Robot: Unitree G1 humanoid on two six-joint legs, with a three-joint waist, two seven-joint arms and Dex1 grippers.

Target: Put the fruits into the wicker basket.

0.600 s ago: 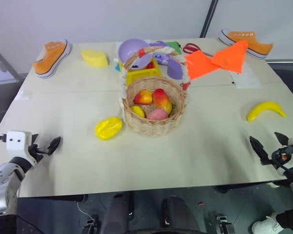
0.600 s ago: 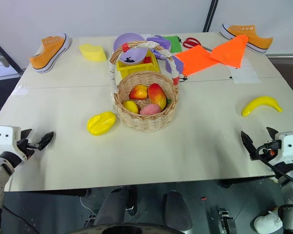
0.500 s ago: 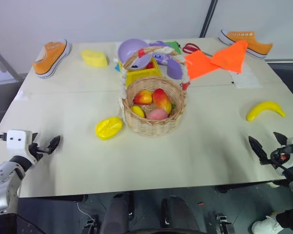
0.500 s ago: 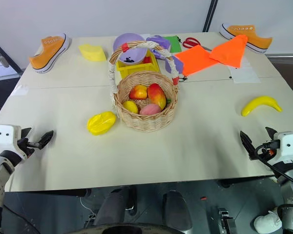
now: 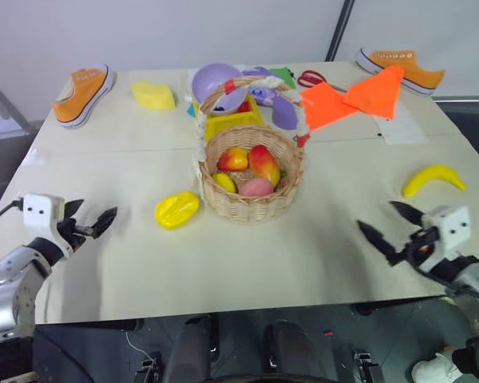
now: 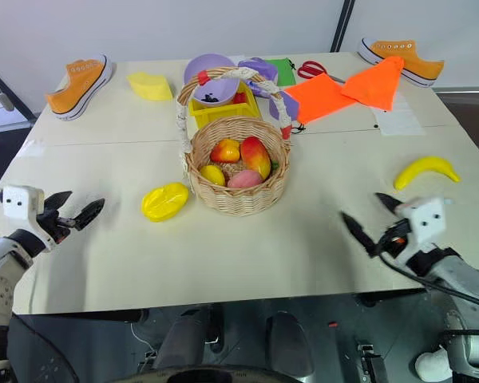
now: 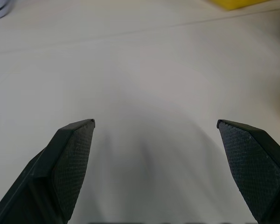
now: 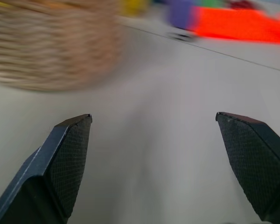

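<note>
The left gripper (image 5: 89,221) and right gripper (image 5: 389,225) are held spread wide and empty above the smooth pale table (image 5: 287,263); a glossy ridged yellow fruit (image 5: 177,210) lies just beside the round woven wicker basket (image 5: 251,206), where mangoes (image 5: 263,163) and a peach (image 5: 258,187) are seen; the curved banana (image 5: 433,179) rests well apart, toward the right edge.
</note>
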